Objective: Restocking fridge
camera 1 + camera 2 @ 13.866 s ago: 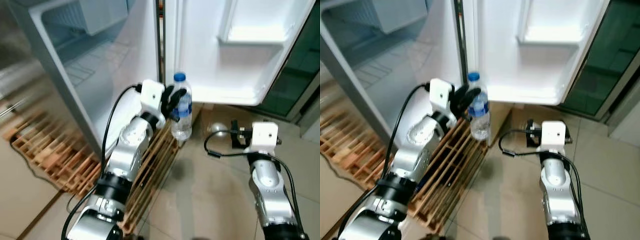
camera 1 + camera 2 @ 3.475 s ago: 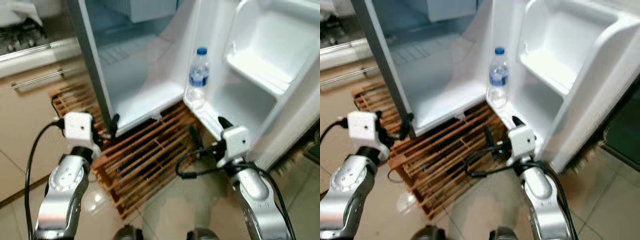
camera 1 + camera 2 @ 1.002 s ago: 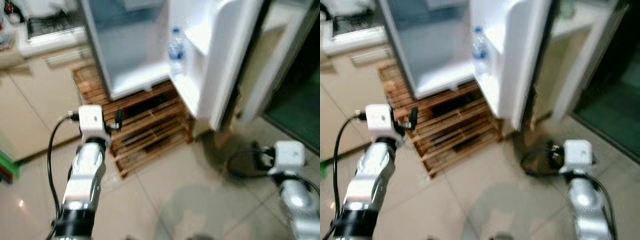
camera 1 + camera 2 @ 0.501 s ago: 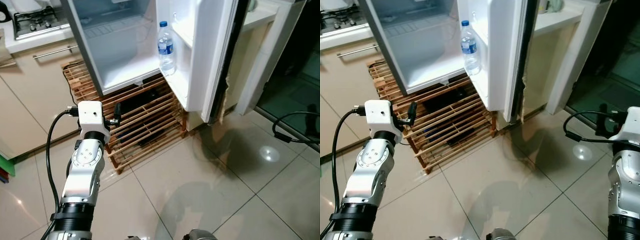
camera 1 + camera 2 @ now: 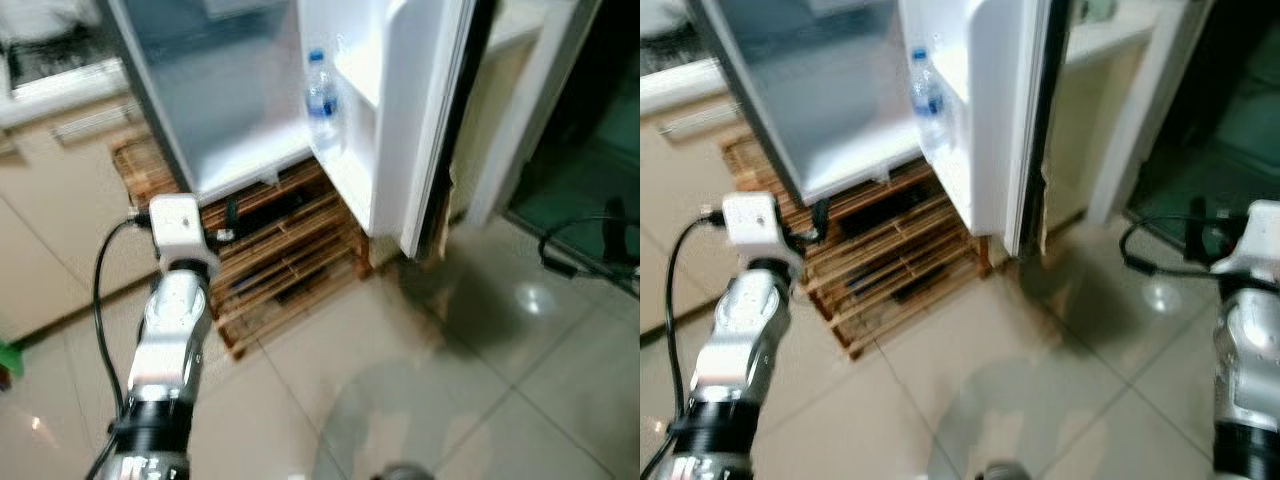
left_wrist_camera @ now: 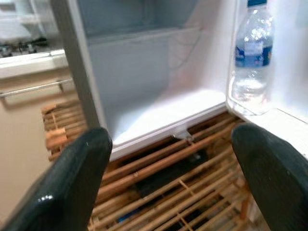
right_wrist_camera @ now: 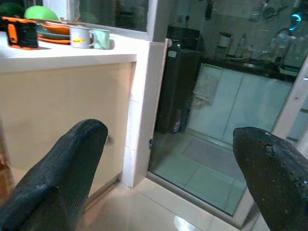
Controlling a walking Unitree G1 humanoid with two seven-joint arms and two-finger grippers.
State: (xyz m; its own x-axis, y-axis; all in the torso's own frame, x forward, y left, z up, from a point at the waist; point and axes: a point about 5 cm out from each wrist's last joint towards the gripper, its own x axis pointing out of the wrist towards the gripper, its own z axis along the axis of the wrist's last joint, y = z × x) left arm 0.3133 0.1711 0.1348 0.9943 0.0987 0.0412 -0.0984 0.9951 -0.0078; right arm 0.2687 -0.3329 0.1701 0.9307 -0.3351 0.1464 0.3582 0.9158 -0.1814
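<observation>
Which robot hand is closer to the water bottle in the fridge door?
Left. The left gripper is over the wooden pallet just below the water bottle; the right gripper is far off beyond the door.

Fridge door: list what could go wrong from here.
1. The fridge door stands wide open beside the robot; a turning arm could knock it.
2. The water bottle stands alone on the door shelf, so a hard swing might tip it.
3. The wooden pallet juts onto the floor, and its edge could trip a step. Both pincers, left and right, are open and empty.
</observation>
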